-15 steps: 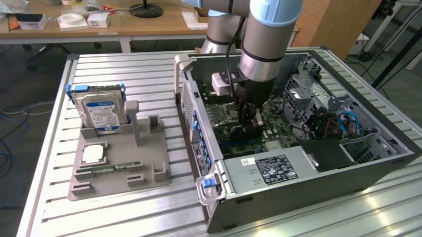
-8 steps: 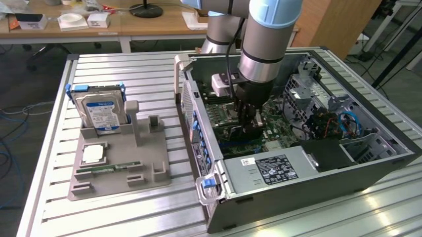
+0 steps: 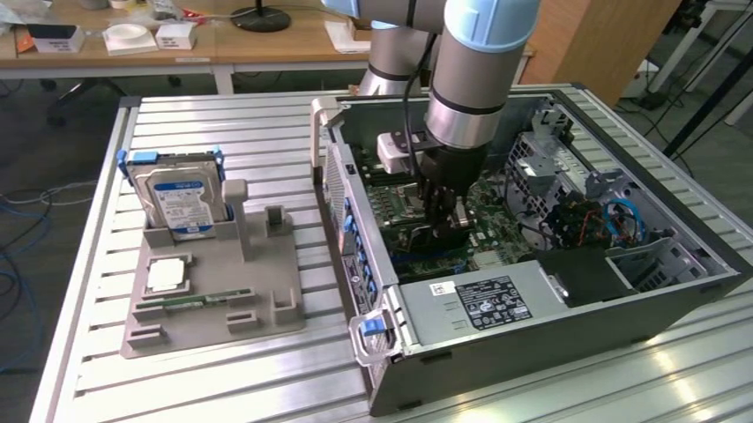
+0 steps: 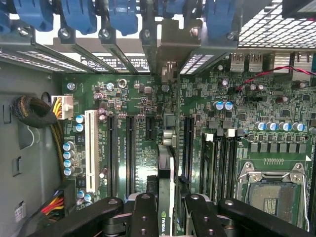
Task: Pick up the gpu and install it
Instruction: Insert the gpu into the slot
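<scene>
Inside the open computer case (image 3: 353, 189), my gripper (image 3: 445, 222) reaches down to the green motherboard (image 3: 406, 238). In the wrist view the gpu (image 4: 167, 158) appears edge-on as a thin dark card with a green-lettered label. It stands upright between two long black expansion slots, and its metal bracket (image 4: 169, 69) is up against the case's rear slot openings. My gripper (image 4: 165, 215) is shut on the gpu, with black fingers (image 4: 144, 217) pressing on both of its faces. I cannot tell whether the card's lower edge sits fully in a slot.
On the exterior view's left, a grey fixture (image 3: 212, 304) holds a silver hard drive (image 3: 176, 198), a square chip (image 3: 167, 275) and a green memory stick (image 3: 194, 301). Around the card are the power supply (image 3: 495, 304), the CPU socket (image 4: 269, 190), blue latches (image 4: 118, 15) and cable bundles (image 4: 34, 111).
</scene>
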### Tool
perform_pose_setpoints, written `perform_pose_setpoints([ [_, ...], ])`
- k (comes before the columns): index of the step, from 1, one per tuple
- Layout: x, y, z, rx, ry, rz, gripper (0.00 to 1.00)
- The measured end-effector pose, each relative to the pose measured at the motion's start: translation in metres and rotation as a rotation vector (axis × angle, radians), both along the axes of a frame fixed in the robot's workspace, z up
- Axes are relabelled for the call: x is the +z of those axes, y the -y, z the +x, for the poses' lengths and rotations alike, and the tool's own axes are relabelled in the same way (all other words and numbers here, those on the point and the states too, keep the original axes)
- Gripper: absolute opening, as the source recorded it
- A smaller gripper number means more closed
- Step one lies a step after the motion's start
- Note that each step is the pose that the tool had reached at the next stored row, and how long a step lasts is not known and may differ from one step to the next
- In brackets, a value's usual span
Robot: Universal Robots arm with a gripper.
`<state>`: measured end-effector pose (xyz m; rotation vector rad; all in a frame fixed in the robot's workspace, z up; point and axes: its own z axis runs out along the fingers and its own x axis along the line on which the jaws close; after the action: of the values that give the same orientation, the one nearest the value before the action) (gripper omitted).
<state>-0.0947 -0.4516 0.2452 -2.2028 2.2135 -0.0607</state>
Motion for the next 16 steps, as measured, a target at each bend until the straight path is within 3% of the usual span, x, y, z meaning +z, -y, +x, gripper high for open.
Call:
perform_pose_setpoints([
  [16,-0.0023,0.0002,-0.0001,0.000,0.0001,-0.0003,0.26],
])
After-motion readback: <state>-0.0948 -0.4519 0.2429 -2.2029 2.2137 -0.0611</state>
